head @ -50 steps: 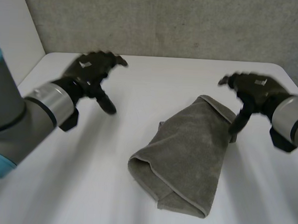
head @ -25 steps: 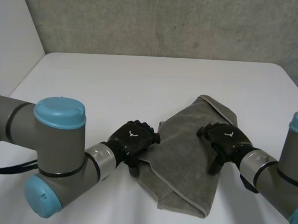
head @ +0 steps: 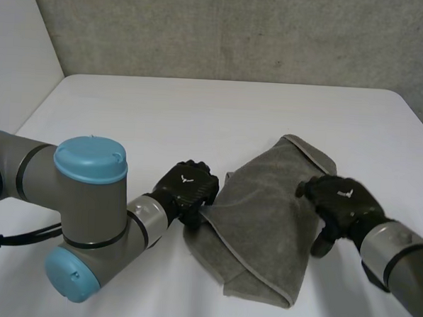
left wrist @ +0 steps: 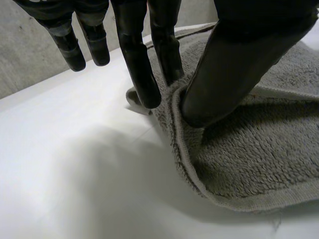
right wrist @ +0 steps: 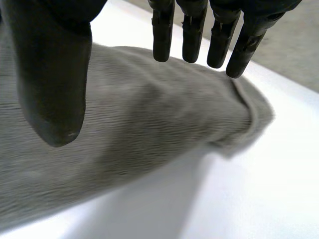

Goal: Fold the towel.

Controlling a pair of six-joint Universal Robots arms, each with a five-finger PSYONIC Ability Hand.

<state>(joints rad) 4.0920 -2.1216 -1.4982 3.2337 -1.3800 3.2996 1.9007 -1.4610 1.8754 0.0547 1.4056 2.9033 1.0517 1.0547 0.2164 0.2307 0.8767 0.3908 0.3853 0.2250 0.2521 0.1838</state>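
Nearest to us, the doubled-over near end of the towel [head: 261, 225] rests on the white table [head: 129, 111], right of the middle, and the cloth runs aslant away from us to its far corner. A second ago both hands hung high and wide of it; now they are down at its two long edges.

The left hand [head: 187, 188] sits about midway along the left edge. In its wrist view the thumb [left wrist: 224, 64] presses on the hem while the fingers [left wrist: 144, 84] stand against the hem's outer side, so the hem is nipped between them. The right hand [head: 343, 201] was over the cloth half a second ago and has slid out to the right edge. Its fingers [right wrist: 192, 35] are straight and apart from the thumb, hovering over the towel and holding nothing.

We judge the reach done and the grasp half made: the left has its hold, but the right must close on its edge before any lifting and folding.

As for containers, we have none to tell of; the towel lies straight on the table top. Past its far corner the table runs on to the grey wall [head: 239, 32].
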